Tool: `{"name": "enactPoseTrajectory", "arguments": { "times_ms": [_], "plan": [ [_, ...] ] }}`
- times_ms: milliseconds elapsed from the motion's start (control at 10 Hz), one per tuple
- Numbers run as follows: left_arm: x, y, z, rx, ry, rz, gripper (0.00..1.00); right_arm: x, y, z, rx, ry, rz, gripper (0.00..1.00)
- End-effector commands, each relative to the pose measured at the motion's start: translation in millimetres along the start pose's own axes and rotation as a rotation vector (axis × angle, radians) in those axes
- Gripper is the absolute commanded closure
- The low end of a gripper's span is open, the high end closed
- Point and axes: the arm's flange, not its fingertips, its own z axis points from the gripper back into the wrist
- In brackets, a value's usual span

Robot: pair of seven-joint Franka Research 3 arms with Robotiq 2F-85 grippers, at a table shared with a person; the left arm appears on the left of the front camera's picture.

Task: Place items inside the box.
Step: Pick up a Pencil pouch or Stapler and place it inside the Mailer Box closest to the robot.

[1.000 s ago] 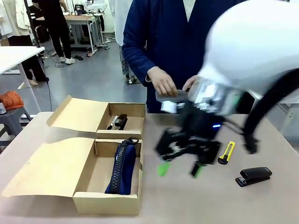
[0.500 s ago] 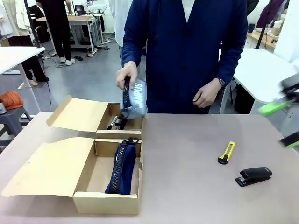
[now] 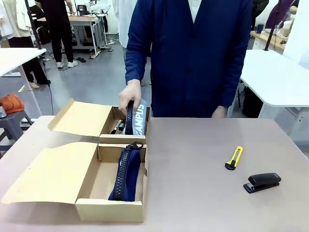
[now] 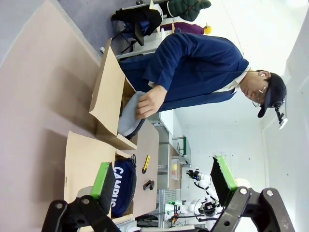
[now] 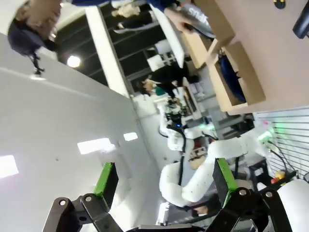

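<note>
**Entry: packing in progress.**

- Grey pouch (image 3: 138, 121): half a second before, we saw it held in the air above the boxes. Now its lower end sat inside the right end of the far box (image 3: 116, 138), with its top above the wall. The person's hand (image 3: 129, 94) gripped it from above.
- Right gripper (image 5: 164, 178): a second before, it hung over mid-table by the person's hands and the pouch, then slid off to the right edge. Now its wrist view looked away from the work. Its fingers were spread wide, with nothing between them.
- Left gripper (image 4: 163, 176): fingers likewise wide apart and empty, looking toward the boxes from well back.
- Navy pencil case (image 3: 126, 174): unmoved, lying lengthwise in the near box (image 3: 111, 211).
- Yellow utility knife (image 3: 234, 158) and black stapler (image 3: 262, 182): unmoved on the bare table (image 3: 203, 203), near each other and well apart from both boxes.

**Reading:** we judged that the person had taken over the pouch's placement, which was nearly done. The knife and stapler remained to be boxed, and both grippers were free to fetch them.
</note>
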Motion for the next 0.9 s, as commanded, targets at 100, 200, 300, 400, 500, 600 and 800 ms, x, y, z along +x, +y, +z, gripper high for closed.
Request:
{"name": "enactPoseTrajectory", "arguments": {
  "times_ms": [100,200,300,400,500,600,800],
  "plan": [
    [-0.3,-0.7,-0.4,-0.022,-0.006,-0.015,0.0,-13.3,20.3,-22.3,-0.06,0.021,0.042,0.0],
    [-0.3,-0.7,-0.4,-0.022,-0.006,-0.015,0.0,-13.3,20.3,-22.3,-0.06,0.021,0.042,0.0],
    [-0.3,-0.7,-0.4,-0.022,-0.006,-0.015,0.0,-13.3,20.3,-22.3,-0.06,0.021,0.042,0.0],
    [-0.3,-0.7,-0.4,-0.022,-0.006,-0.015,0.0,-13.3,20.3,-22.3,-0.06,0.021,0.042,0.0],
    [-0.3,-0.7,-0.4,-0.022,-0.006,-0.015,0.0,-13.3,20.3,-22.3,-0.06,0.021,0.042,0.0],
    [-0.3,-0.7,-0.4,-0.022,-0.006,-0.015,0.0,-13.3,20.3,-22.3,-0.06,0.021,0.042,0.0],
    [-0.3,-0.7,-0.4,-0.022,-0.006,-0.015,0.0,-13.3,20.3,-22.3,-0.06,0.021,0.042,0.0]
  ]
}}
